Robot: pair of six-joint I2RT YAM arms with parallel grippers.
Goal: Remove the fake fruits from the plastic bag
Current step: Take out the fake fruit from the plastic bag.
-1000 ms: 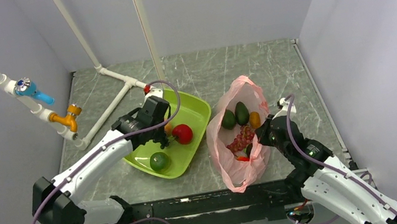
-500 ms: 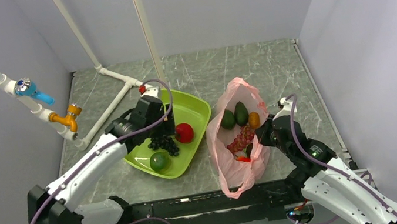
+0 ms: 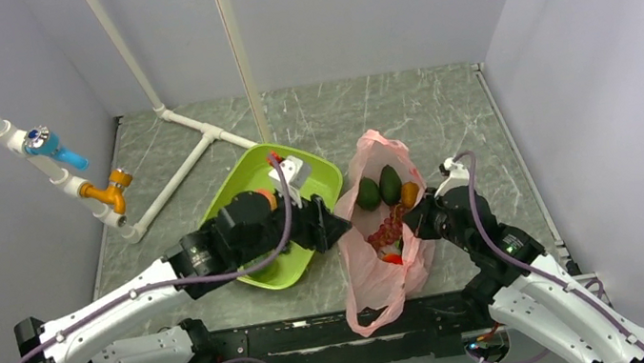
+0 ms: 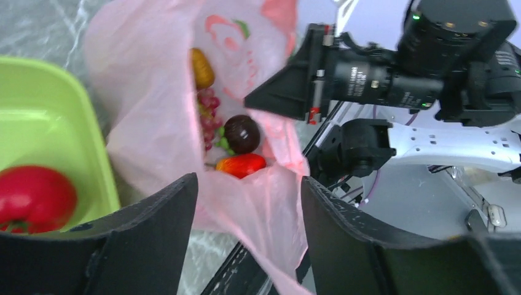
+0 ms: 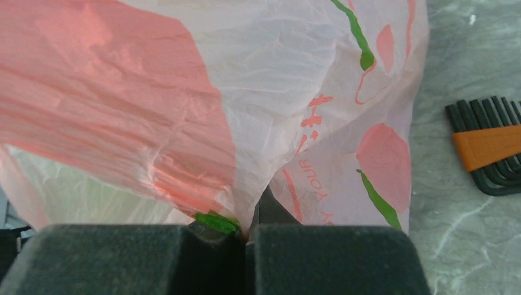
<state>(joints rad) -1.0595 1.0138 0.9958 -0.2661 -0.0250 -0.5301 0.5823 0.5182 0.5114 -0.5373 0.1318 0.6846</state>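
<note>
plastic bag (image 3: pixel 376 279): thin, crinkly, translucent pink film
fake fruits (image 3: pixel 381 187), inside the bag: glossy plastic
tray (image 3: pixel 244 166), left of the bag: smooth plastic, faint sheen
table (image 3: pixel 364 103): smooth, marbled stone look
left gripper (image 4: pixel 247 181): matt, grainy black fingers (image 4: pixel 368 246)

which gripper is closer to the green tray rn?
Left. The left gripper is open at the green tray's right edge, facing the plastic bag; the right gripper is shut on the bag's right edge.

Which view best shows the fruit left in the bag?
Top external: it looks down into the open plastic bag at the fake fruits. Left wrist sees fewer, past the left gripper. Right wrist shows only the bag's outside, pinched by the right gripper.
</note>
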